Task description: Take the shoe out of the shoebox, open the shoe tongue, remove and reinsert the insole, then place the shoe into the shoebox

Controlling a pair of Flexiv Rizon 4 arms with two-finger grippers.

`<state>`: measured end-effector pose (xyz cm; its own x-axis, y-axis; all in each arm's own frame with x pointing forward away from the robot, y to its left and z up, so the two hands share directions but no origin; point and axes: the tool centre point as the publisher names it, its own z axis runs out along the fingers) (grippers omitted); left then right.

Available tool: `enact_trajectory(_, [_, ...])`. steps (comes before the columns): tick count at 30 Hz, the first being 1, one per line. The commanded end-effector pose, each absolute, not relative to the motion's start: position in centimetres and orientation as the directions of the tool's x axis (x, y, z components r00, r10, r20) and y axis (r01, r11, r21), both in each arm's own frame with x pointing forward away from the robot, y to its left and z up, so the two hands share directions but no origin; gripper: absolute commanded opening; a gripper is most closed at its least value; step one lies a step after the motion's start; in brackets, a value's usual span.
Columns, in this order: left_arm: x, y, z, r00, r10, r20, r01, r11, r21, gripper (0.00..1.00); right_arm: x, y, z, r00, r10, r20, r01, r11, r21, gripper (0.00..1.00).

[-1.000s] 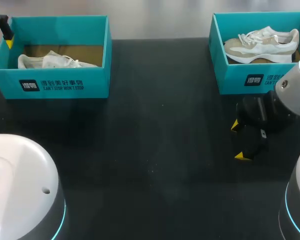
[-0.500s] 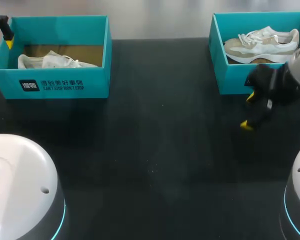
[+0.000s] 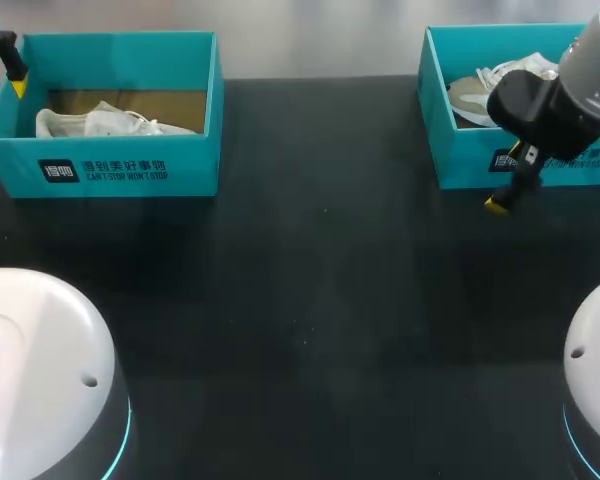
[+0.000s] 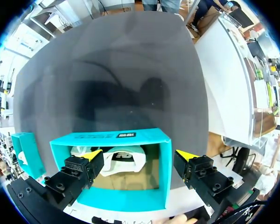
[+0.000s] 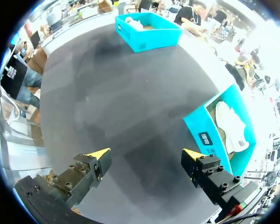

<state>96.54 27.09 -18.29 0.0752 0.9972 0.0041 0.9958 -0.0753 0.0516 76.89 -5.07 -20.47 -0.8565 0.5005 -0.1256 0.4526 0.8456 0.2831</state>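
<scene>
Hovering at the frame's right, the right hand (image 3: 513,180) gapes wide and empty beside the upper-right shoebox (image 3: 460,165) holding the shoe (image 3: 470,95); the left hand (image 4: 139,155), open and empty, hangs over the other shoebox (image 3: 100,170), upper left.

R shoe (image 3: 468,95) mostly hidden behind R arm (image 3: 570,80), just past R gripper (image 3: 508,178); its box (image 3: 460,162) cut off by edge. L shoe (image 4: 123,158) partly behind L gripper (image 4: 139,154) finger.
</scene>
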Motion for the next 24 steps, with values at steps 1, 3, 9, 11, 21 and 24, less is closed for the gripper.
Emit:
enact_trajectory(1, [96.5, 27.1, -18.2, 0.076, 0.997, 0.006, 0.996, -0.076, 0.052, 1.0, 77.1, -4.9, -20.7, -0.856, 0.502, -0.125, 0.455, 0.846, 0.279, 1.0])
enact_trajectory(3, [96.5, 27.1, -18.2, 0.076, 0.997, 0.006, 0.996, -0.076, 0.052, 1.0, 77.1, -4.9, -20.7, -0.856, 0.502, -0.125, 0.455, 0.846, 0.279, 1.0])
enact_trajectory(9, [96.5, 27.1, -18.2, 0.076, 0.997, 0.006, 0.996, -0.076, 0.052, 1.0, 84.5, -8.2, -18.9, -0.614, 0.777, -0.14, 0.73, 0.627, 0.274, 1.0])
enact_trajectory(11, [96.5, 27.1, -18.2, 0.076, 0.997, 0.006, 0.996, -0.076, 0.052, 1.0, 86.4, -9.2, -17.9, -0.558, 0.818, -0.14, 0.771, 0.574, 0.277, 1.0])
enact_trajectory(21, [96.5, 27.1, -18.2, 0.076, 0.997, 0.006, 0.996, -0.076, 0.052, 1.0, 92.5, -11.3, -15.3, -0.374, 0.897, -0.237, 0.895, 0.416, 0.163, 1.0])
enact_trajectory(24, [96.5, 27.1, -18.2, 0.076, 0.997, 0.006, 0.996, -0.076, 0.052, 1.0, 92.5, -11.3, -15.3, -0.374, 0.897, -0.237, 0.895, 0.416, 0.163, 1.0])
